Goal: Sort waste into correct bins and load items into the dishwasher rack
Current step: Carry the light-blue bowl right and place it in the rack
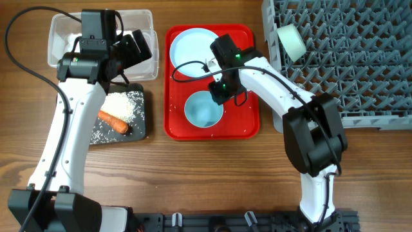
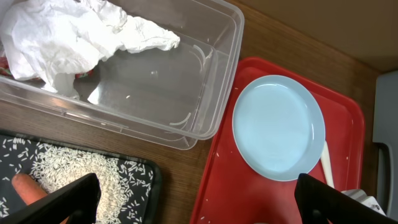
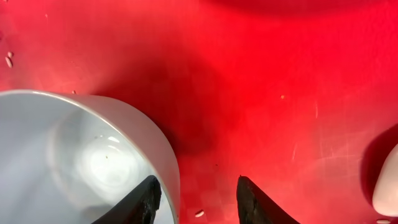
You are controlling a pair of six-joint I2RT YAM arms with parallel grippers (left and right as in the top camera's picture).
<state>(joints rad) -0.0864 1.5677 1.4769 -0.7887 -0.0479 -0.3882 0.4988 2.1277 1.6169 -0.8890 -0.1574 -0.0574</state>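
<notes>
A light blue bowl [image 1: 203,111] and a light blue plate [image 1: 192,46] sit on the red tray [image 1: 248,125]. My right gripper [image 1: 219,90] is partly open and straddles the bowl's rim [image 3: 168,162], with one finger inside and one outside [image 3: 196,199]. My left gripper [image 1: 132,51] is open and empty [image 2: 199,208], above the clear tub [image 1: 148,67]. The tub holds white napkins [image 2: 68,37] and a red wrapper [image 2: 81,74]. The black tray [image 1: 143,119] holds rice [image 1: 122,104] and a carrot piece [image 1: 113,120]. A pale green bowl [image 1: 291,40] lies in the grey rack [image 1: 347,58]. A white spoon [image 2: 326,163] lies beside the plate. The yellow cup is out of view.
Loose rice grains [image 3: 199,213] lie on the red tray near the bowl. The rack fills the back right corner. Bare wooden table [image 1: 193,174] runs along the front. Arm cables hang over the left side.
</notes>
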